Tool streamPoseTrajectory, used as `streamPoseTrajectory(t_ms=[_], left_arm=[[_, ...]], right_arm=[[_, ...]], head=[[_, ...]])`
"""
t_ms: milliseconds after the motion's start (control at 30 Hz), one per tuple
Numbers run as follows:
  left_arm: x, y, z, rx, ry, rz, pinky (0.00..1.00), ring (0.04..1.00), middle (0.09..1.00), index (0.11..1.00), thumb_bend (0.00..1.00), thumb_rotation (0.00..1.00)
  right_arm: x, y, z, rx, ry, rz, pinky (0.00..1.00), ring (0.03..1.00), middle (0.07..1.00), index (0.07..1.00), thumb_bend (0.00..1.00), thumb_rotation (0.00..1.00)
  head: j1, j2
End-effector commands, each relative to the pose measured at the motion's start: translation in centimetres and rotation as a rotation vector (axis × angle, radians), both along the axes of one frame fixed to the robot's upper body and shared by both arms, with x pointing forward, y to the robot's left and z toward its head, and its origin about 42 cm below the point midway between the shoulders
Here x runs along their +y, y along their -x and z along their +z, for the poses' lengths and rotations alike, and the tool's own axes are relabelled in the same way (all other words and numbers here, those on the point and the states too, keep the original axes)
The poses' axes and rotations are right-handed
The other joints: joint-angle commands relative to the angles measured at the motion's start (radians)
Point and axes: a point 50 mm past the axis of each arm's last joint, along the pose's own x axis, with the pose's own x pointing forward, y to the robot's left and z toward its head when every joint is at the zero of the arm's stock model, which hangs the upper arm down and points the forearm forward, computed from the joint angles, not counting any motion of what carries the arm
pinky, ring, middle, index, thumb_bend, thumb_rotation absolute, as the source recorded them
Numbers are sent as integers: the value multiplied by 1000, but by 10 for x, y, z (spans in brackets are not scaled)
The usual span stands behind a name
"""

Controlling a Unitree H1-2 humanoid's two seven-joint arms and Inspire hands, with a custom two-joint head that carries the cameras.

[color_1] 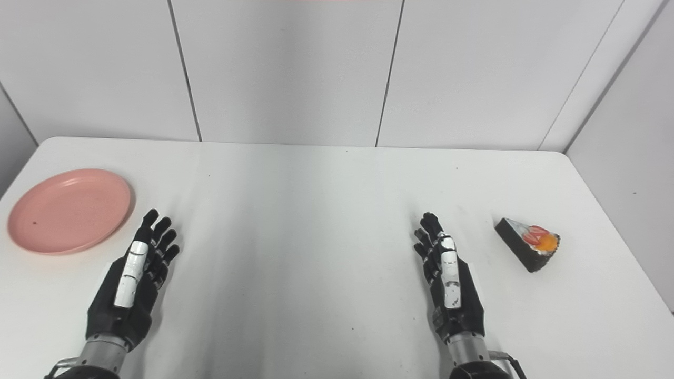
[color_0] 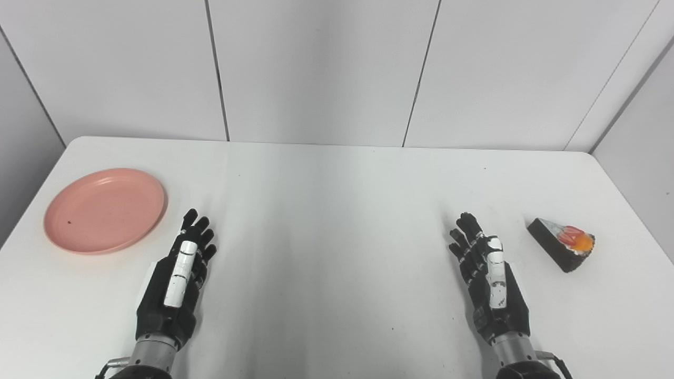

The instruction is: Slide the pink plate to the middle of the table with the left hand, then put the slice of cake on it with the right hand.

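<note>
while lying flat, cake slice (color_0: 562, 243) tip points far-left | pink plate (color_0: 104, 209) left

Lab booth, white table (color_0: 337, 210), panel walls (color_0: 321, 68)

The white worktop (color_0: 337, 221) carries a pink plate (color_0: 104, 209) at about nine o'clock, empty and lying flat. The left robot hand (color_0: 176, 281) sits at seven o'clock, fingers stretched out and apart, just beside the plate's near rim without touching it. The right robot hand (color_0: 487, 279) lies likewise extended at five o'clock. The slice of cake (color_0: 562, 242) rests near it, at three o'clock.
</note>
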Motion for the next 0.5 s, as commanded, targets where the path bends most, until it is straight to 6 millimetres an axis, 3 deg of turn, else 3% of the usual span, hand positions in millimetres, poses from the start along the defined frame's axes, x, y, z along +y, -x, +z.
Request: streamPoseTrajectory(t_ms=[0, 467], left_arm=[[-1, -2, 12, -65, -2, 1, 1000, 1000, 1000, 1000, 856, 784], [0, -2, 13, -70, -10, 0, 1000, 1000, 1000, 1000, 865, 792]], right_arm=[[0, -1, 13, -56, -3, 7, 963, 940, 944, 911, 835, 962], [1, -2, 13, -62, -5, 3, 957, 939, 946, 914, 825, 977]], head=[[2, 0], [-1, 4]])
